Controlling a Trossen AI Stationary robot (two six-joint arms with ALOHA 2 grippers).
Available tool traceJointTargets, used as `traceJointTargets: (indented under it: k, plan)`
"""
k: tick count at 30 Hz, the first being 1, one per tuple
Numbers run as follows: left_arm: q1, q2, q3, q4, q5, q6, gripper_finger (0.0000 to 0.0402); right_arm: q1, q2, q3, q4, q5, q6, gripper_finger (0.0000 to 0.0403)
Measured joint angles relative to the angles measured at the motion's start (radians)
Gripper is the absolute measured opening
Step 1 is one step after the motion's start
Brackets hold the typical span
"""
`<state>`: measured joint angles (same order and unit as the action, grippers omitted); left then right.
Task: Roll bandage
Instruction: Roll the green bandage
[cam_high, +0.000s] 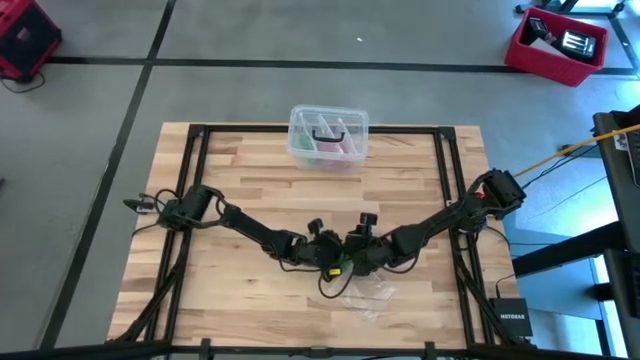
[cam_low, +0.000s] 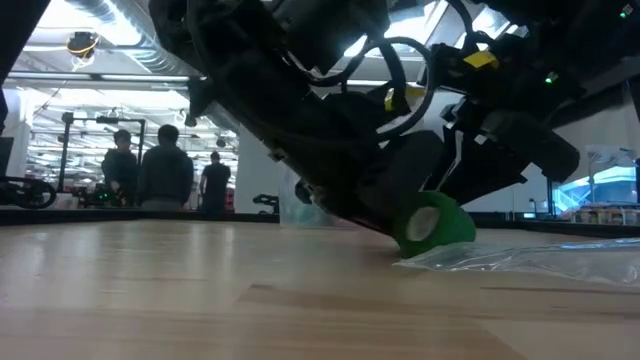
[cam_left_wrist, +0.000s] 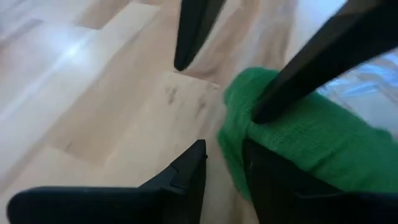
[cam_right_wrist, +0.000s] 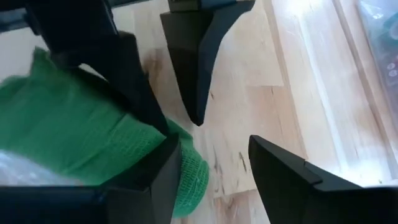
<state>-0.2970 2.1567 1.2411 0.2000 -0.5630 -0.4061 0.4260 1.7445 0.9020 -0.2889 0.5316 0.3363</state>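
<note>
One green bandage (cam_low: 432, 226), two grippers meeting over it.
Left gripper (cam_left_wrist: 224, 168) and right gripper (cam_right_wrist: 214, 171): jaws parted, each straddling the roll's edge on the surface (cam_high: 240, 170); "NETGEAR" box (cam_high: 511, 316) nearby.

The bandage (cam_left_wrist: 311, 140) is matt green knitted cloth with a coarse weave. The surface (cam_high: 240, 180) is pale, smooth wood with a faint sheen. Beside it lies crinkled, glossy clear film (cam_low: 530, 258), probably plastic.

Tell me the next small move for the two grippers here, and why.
Probably close both grippers on the bandage before turning it. It lies as a green roll on the table between the left gripper and right gripper. Each has only one finger against the fabric, with open wood showing between its fingers, so neither seems to grip it.
</note>
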Motion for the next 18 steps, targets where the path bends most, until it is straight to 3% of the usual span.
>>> traceJointTargets:
  k: [5,9,14,18]
  plan:
    - [0.007,-0.006,0.001,-0.028,0.106,0.02,0.01,0.001,0.0,0.001,0.002,-0.004,0.0,0.0193]
    - [-0.002,-0.029,0.004,-0.11,0.128,-0.003,0.01,0.0,0.0,0.001,0.002,-0.005,0.0,0.0193]
    - [-0.041,-0.133,0.0,-0.24,0.103,-0.033,0.01,0.0,0.0,0.0,0.001,-0.004,0.0,0.0193]
    - [-0.076,-0.178,0.001,-0.207,0.054,-0.02,0.01,0.0,-0.001,0.0,0.0,-0.002,-0.001,0.0193]
